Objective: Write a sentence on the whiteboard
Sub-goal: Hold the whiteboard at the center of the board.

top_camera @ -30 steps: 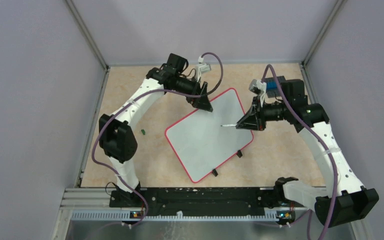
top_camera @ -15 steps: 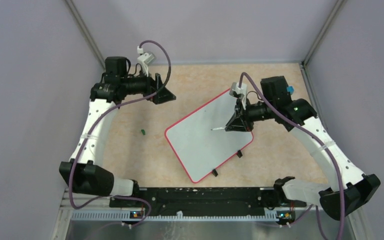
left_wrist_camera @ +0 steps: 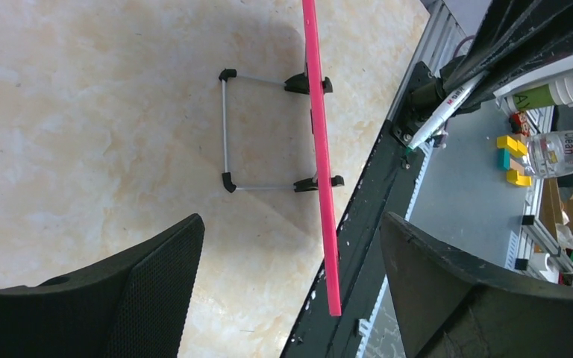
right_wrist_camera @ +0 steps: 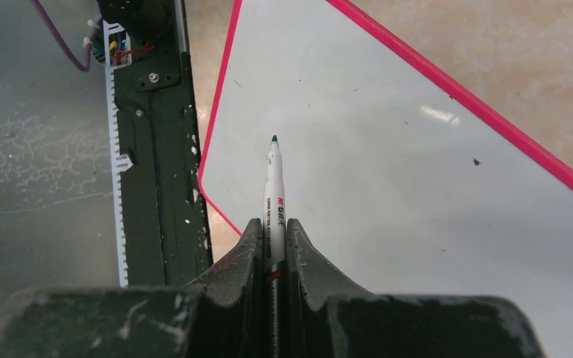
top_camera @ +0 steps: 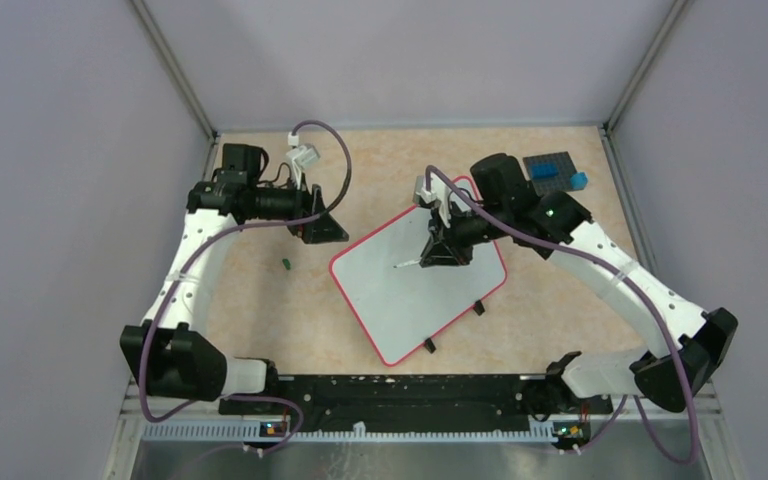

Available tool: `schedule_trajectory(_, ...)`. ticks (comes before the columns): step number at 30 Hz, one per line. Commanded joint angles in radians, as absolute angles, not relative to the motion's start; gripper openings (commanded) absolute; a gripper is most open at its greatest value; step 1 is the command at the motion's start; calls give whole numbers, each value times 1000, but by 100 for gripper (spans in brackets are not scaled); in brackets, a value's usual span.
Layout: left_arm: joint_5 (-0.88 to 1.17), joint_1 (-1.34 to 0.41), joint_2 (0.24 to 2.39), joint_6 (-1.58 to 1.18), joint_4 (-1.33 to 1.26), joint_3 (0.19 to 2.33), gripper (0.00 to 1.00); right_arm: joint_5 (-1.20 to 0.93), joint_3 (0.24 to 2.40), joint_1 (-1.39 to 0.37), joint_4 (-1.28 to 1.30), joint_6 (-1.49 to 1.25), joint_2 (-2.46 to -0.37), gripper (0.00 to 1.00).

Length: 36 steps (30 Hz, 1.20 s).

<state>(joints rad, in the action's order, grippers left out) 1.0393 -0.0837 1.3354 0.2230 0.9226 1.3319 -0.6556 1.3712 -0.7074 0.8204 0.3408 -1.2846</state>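
Note:
The whiteboard (top_camera: 410, 300), white with a red-pink frame, lies skewed at the table's middle, and its surface is blank. My right gripper (top_camera: 432, 252) hangs over its upper middle, shut on a white marker (top_camera: 407, 263) whose tip points left. In the right wrist view the marker (right_wrist_camera: 274, 186) sticks out of the right gripper (right_wrist_camera: 272, 224) over the board (right_wrist_camera: 403, 164); whether the tip touches I cannot tell. My left gripper (top_camera: 332, 228) stands open left of the board, holding nothing. In the left wrist view the left gripper (left_wrist_camera: 291, 224) faces the board's red edge (left_wrist_camera: 321, 149).
A small green cap (top_camera: 286, 263) lies on the table left of the board. A dark studded plate (top_camera: 548, 160) with a blue brick (top_camera: 580, 180) sits at the back right. Wire feet (left_wrist_camera: 225, 127) prop the board. Grey walls enclose the table.
The left gripper left the board's far corner and swung away to the left. The right gripper carried the marker leftward over the board.

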Motion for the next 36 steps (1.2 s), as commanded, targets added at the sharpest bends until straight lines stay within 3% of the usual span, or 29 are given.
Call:
schedule_trajectory(1,1103,-86,1361,303,956,1317,88,-663,1407,-719,771,368,-1285,0)
schedule_trajectory(5,1136,-103,1394,305,959,1344,82,-701,1391,-719,770,365,-1263,0)
schedule_trajectory(9,1136,-136,1440,296,962,1384,70,-692,1388,-719,782,366,-1251,0)
schedule_trajectory(14,1129,-193,1478,303,964,1405,67,-684,1385,-719,800,374,-1236,0)
schedule_trajectory(24,1114,-256,1560,333,987,1471,33,-694,1375,-719,813,379,-1227,0)
schedule_trajectory(36,1093,-320,1624,356,998,1537,13,-707,1375,-719,824,382,-1237,0)
